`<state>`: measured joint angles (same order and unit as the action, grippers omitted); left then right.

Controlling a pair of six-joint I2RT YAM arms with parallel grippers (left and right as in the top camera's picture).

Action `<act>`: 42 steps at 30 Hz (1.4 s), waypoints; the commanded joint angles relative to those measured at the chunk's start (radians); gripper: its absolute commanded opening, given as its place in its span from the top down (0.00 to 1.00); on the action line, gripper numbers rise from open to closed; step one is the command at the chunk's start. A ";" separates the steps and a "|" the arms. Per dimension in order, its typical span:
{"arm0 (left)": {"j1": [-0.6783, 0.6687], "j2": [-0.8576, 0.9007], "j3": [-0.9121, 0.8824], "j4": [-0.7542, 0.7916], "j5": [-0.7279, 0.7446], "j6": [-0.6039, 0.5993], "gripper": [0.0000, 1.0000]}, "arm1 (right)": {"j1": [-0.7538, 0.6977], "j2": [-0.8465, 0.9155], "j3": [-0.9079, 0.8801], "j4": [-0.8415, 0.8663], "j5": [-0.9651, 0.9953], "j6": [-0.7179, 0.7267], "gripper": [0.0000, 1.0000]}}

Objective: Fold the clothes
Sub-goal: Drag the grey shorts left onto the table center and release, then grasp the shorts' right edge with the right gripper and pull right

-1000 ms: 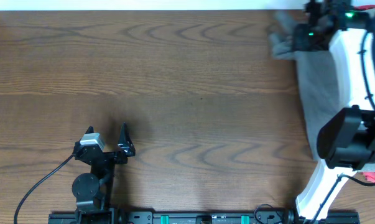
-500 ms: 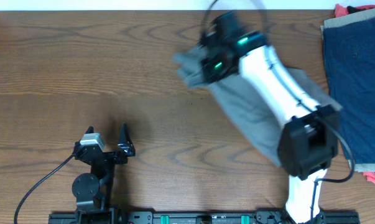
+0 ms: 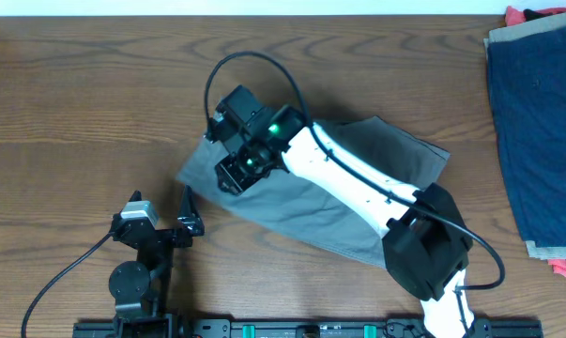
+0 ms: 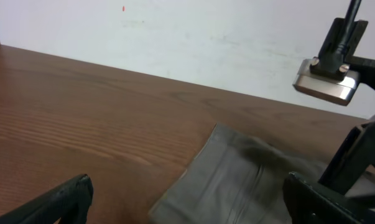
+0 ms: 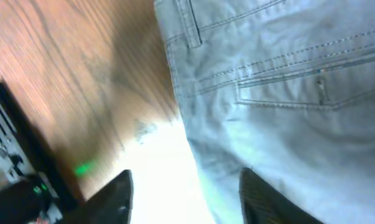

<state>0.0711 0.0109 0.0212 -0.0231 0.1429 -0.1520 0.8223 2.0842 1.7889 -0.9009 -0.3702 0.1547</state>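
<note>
Overhead | shorts [image 3: 292,208] long axis left-right, waistband left (slightly skewed) | right gripper [image 5: 184,191] fingers apart | left gripper [image 4: 187,193] likewise

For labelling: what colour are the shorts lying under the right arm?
Grey-olive shorts, clearest in the overhead view.

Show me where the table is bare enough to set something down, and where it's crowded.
Bare wood: the far-left table, bordered by the grey-olive shorts and the left gripper; also the strip between those shorts and the navy shorts. Crowded: the middle, where the right arm crosses the shorts, and the right edge, under the navy shorts.
</note>
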 commanded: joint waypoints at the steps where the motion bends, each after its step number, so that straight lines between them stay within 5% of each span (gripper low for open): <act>1: 0.003 -0.005 -0.017 -0.034 0.010 0.017 0.02 | -0.042 -0.004 0.013 -0.020 0.007 0.010 0.32; 9: 0.003 -0.005 -0.017 -0.034 0.010 0.017 0.02 | -0.258 -0.016 0.107 -0.262 0.008 0.006 0.16; 11: 0.003 -0.005 -0.017 -0.034 0.010 0.017 0.02 | -0.325 -0.016 0.115 -0.322 0.007 0.005 0.01; 16: 0.003 -0.005 -0.017 -0.034 0.010 0.017 0.02 | -0.489 -0.016 0.113 -0.517 0.122 -0.117 0.01; 23: 0.003 -0.002 -0.017 -0.034 0.010 0.017 0.02 | -0.727 -0.016 0.113 -0.661 0.555 0.171 0.01; 33: 0.003 0.000 -0.017 -0.034 0.010 0.017 0.02 | -1.071 -0.016 0.093 -0.645 0.388 0.145 0.01; 37: 0.003 0.000 -0.017 -0.034 0.010 0.017 0.02 | -1.114 -0.016 0.022 -0.592 0.189 -0.049 0.01; 42: 0.003 0.000 -0.017 -0.034 0.010 0.017 0.02 | -1.101 -0.016 -0.130 -0.491 0.101 -0.087 0.01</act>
<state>0.0711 0.0113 0.0212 -0.0235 0.1429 -0.1520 -0.2955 2.0830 1.7180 -1.4143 -0.1627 0.1322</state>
